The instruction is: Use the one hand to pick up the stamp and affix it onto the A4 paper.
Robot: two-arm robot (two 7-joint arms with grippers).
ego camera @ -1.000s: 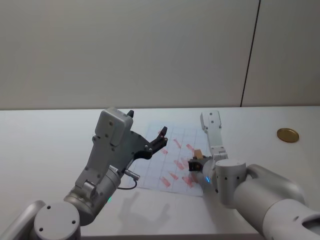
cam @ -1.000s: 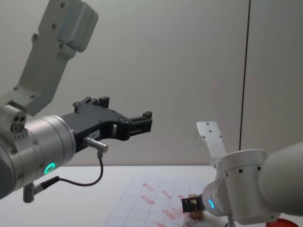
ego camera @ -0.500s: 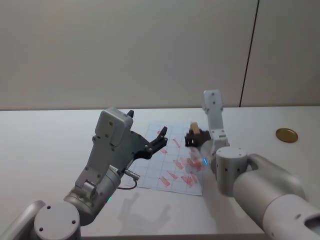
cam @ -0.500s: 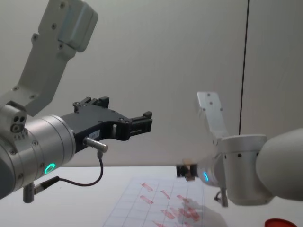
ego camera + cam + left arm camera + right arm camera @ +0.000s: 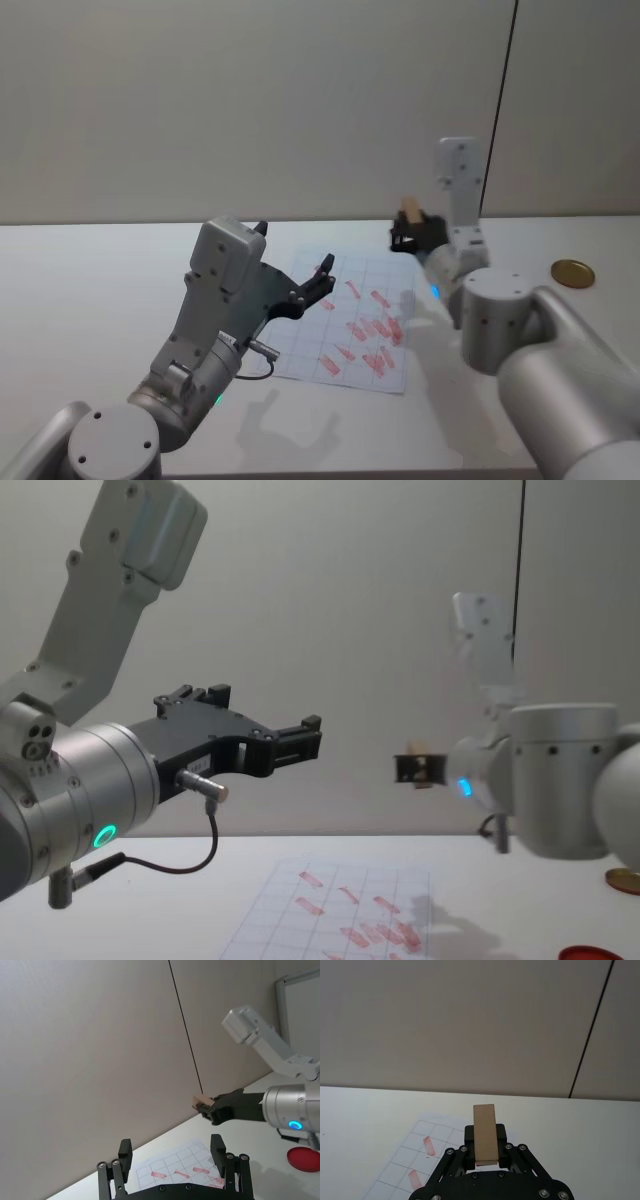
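My right gripper (image 5: 404,236) is shut on the stamp (image 5: 410,211), a small tan wooden block, and holds it in the air above the far right edge of the A4 paper (image 5: 345,322). In the right wrist view the stamp (image 5: 485,1132) stands upright between the black fingers, with the paper (image 5: 415,1162) below. The chest view shows the stamp (image 5: 417,751) well above the sheet (image 5: 330,915), which bears several reddish marks. My left gripper (image 5: 322,279) hangs open over the paper's left part, holding nothing.
A round gold disc (image 5: 574,270) lies on the white table at the far right. A flat red ink pad (image 5: 590,952) sits near the front right, also seen as the red ink pad (image 5: 304,1158) in the left wrist view. A plain wall stands behind the table.
My right gripper has risen from the paper with the stamp. The left arm has not moved.
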